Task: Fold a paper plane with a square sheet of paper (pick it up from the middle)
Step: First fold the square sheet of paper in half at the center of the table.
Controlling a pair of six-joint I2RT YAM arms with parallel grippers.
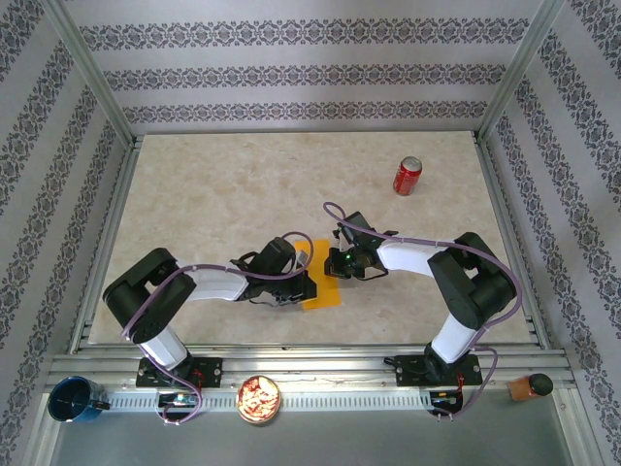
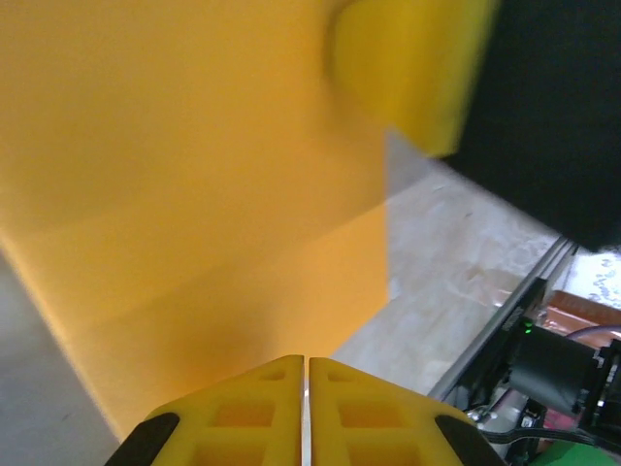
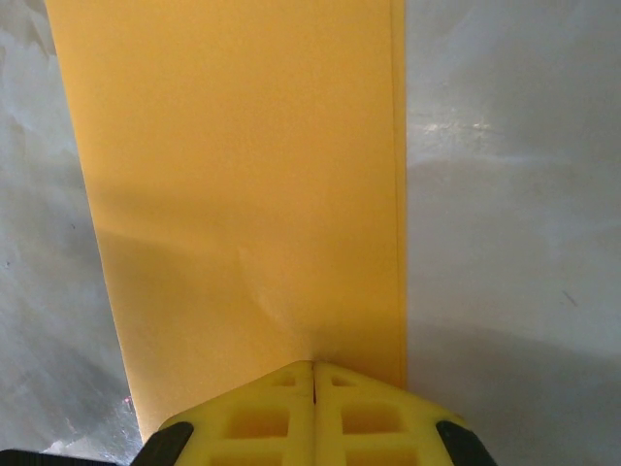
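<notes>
- the square sheet of paper (image 1: 325,287) lies on the table (image 1: 194,204) near the front edge, right in the gap between the two arms; from above it looks to us like a narrow orange-yellow rectangle rather than a full square
- in the right wrist view the paper (image 3: 243,175) sits flat on the pale marbled surface; a thin second layer edge runs down its right side, and a faint wrinkle leads up and to the left from the fingertips
- the right gripper (image 3: 313,374) has its yellow fingers pressed together, tips right at the paper's edge; we honestly can't say if any paper is caught between them
- in the left wrist view the paper (image 2: 194,194) covers most of the frame, with a soft line across it where the shade changes
- the left gripper (image 2: 306,374) is closed too, just a hairline slit between the fingers, tips at the paper's edge; same deal, we can't tell if it's pinching anything
- one yellow finger of the right gripper (image 2: 412,68) shows at the top of that view, beside the paper's far corner
- from above, the left gripper (image 1: 305,279) is at the sheet's left edge and the right gripper (image 1: 338,262) is at its right edge
- a red soda can (image 1: 408,176) stands upright, well apart at the back right
- off the front rail: a blue cup (image 1: 74,400), a small bowl (image 1: 259,399) of pinkish bits, and a brown thing (image 1: 529,386) we can't identify
</notes>
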